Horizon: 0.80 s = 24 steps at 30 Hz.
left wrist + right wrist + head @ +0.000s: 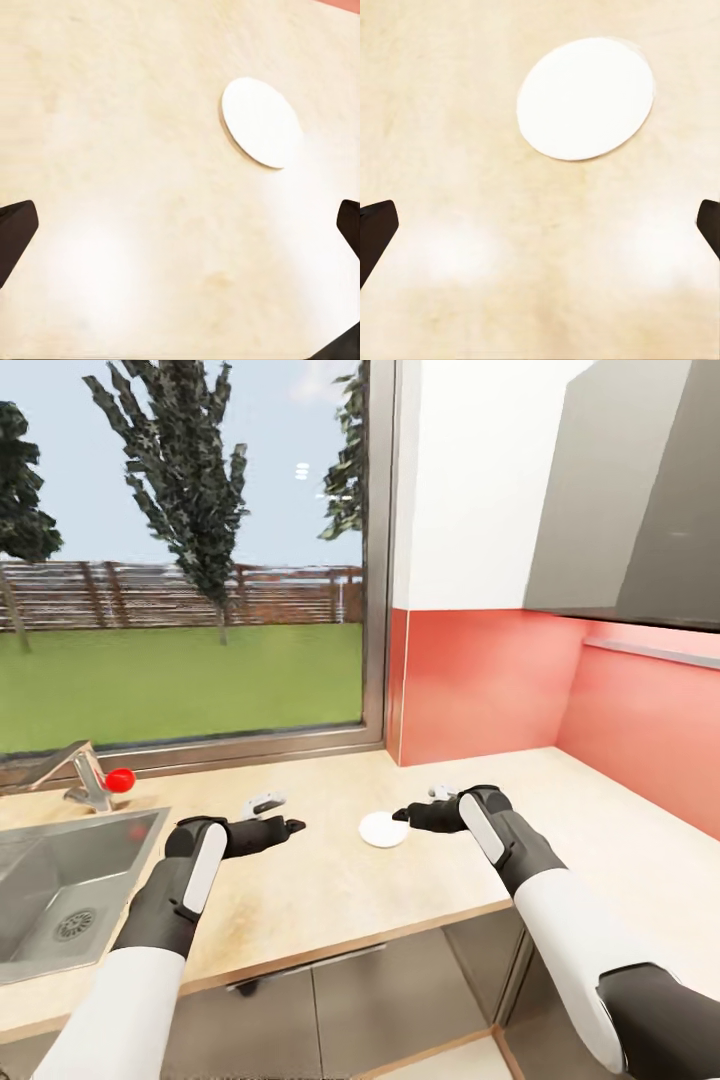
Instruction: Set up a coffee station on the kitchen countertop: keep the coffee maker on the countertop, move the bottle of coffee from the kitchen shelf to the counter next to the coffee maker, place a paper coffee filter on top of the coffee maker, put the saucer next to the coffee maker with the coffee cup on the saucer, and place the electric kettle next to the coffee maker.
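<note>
white saucer [383, 829] lies flat on the wooden countertop [330, 880]; left gripper [292, 824] and right gripper [400, 816] flank it, fingers spread wide, empty.

Two arms with glossy white upper shells and dark grey forearm casings, each bearing a white inset strip. Left gripper [285, 825] and right gripper [405, 815] end in black fingers [15, 229].

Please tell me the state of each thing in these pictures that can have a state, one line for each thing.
saucer: lying flat on the kitchen countertop, nothing on it, not held.
left gripper: open, holding nothing, above the countertop.
right gripper: open, holding nothing, close to the saucer's edge.
sink: no water or dishes visible.
faucet: no water running.
</note>
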Available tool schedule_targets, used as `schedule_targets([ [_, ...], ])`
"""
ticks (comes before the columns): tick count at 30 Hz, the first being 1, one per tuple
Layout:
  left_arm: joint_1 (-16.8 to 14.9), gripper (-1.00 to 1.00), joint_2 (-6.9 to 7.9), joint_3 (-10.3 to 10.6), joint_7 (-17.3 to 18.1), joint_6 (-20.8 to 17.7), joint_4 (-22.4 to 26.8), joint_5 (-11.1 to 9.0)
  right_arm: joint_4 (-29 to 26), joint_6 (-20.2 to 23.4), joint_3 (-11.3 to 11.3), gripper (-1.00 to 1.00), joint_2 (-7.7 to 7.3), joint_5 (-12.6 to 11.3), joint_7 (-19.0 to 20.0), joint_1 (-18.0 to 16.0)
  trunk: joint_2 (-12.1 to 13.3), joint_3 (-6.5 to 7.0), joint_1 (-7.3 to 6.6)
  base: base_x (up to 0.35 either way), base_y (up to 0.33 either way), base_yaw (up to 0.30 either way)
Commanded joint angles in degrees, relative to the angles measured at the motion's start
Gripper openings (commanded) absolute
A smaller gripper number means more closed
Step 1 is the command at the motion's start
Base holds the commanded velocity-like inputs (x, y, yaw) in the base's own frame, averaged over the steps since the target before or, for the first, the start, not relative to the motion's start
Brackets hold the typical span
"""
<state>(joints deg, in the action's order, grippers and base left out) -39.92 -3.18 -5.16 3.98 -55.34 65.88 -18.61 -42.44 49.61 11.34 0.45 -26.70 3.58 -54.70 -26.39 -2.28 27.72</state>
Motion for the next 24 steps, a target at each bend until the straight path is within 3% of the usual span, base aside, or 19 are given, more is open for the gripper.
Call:
schedule_targets([
  [1,-0.05,1.00,-0.07,-0.20,0.42,-0.29,-0.02,0.33,0.06,0.23,0.00,1.00,-0.01,0.42,0.38,-0.05,-0.13,-0.19,0.03,0.000,0.000,0.197],
  [13,-0.01,1.00,-0.17,0.20,0.50,-0.23,-0.13,0.31,0.24,0.23,0.00,1.00,-0.01,0.42,0.38,-0.06,-0.13,-0.35,0.03,0.157,-0.104,0.042],
  [18,0.00,1.00,-1.46,1.76,0.51,-0.13,-1.23,0.31,1.93,0.17,-0.01,1.00,-0.07,0.42,0.39,0.02,-0.13,-0.35,0.03,0.239,-0.172,0.000],
  [24,0.01,1.00,-1.74,2.08,0.51,2.00,-2.60,0.28,4.28,0.05,0.00,1.00,-0.02,0.42,0.46,0.03,-0.13,-0.45,0.03,0.106,-0.074,0.000],
])
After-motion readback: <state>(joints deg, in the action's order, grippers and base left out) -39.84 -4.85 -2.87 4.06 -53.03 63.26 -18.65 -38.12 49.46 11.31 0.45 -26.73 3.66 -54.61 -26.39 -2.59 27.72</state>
